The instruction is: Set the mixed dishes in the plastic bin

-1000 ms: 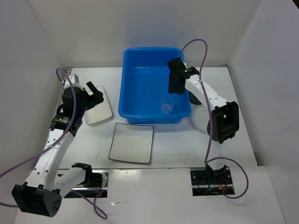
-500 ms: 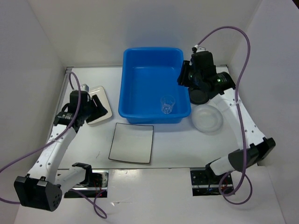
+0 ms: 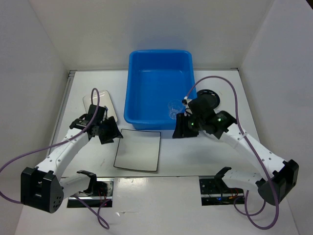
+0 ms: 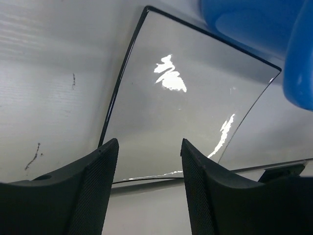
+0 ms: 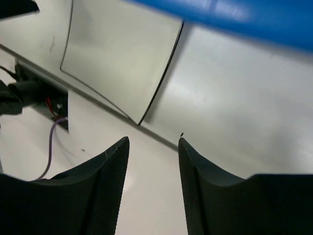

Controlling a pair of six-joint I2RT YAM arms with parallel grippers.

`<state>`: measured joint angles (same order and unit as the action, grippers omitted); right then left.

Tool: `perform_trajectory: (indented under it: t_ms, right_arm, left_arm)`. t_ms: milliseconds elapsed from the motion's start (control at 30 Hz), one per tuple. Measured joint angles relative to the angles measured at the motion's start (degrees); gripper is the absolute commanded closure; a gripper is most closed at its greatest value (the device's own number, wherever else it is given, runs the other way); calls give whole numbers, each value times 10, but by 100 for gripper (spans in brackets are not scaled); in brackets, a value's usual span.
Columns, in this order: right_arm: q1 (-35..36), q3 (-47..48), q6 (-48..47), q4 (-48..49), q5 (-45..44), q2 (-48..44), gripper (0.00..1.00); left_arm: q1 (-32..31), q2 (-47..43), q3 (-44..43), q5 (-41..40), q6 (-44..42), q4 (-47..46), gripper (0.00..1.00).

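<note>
While both arms lean out over the table (image 3: 225, 81), the top view shows the plastic bin (image 3: 156, 73) standing at the far centre, long side running away from the bases. One dish is inside it: the small clear cup (image 3: 174, 108), upright near the near right corner.

The other dishes lie on the table outside the bin:
- The flat square white plate with thin dark rim (image 3: 138, 149) lies just in front of the bin's near wall.
- The white rounded-rectangle plate (image 3: 95, 102) lies left of the bin, its near end covered by the left arm.
- The small black round plate (image 3: 208, 99) lies just right of the bin, its near part covered by the right arm.

The left gripper (image 3: 110, 132) sits beside the square plate's far left corner. In the left wrist view its fingers (image 4: 93, 186) stand apart with nothing between them, the plate spreading beyond.

The right gripper (image 3: 178, 129) is in front of the bin's near right corner. In the right wrist view its fingers (image 5: 102, 186) are likewise parted and empty, with bare table in the gap and the square plate's corner beyond.
</note>
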<state>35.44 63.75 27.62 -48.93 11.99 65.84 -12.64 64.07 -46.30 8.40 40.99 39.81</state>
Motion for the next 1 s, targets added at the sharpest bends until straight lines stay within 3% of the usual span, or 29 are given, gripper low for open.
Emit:
perform_trajectory:
  t_ms: [333,767,1000]
  right_arm:
    - [125,-185,138,87,40,-42,51]
    - [188,-197,228,245,-24,63,51]
    - [203,-231,263,275,-58,88,51]
  left_arm:
    - [-14,14,37,-14,58,-13,42]
    - [-15,32,66,-81,103,-67,47]
    - [-19,36,87,-98,104,-84,47]
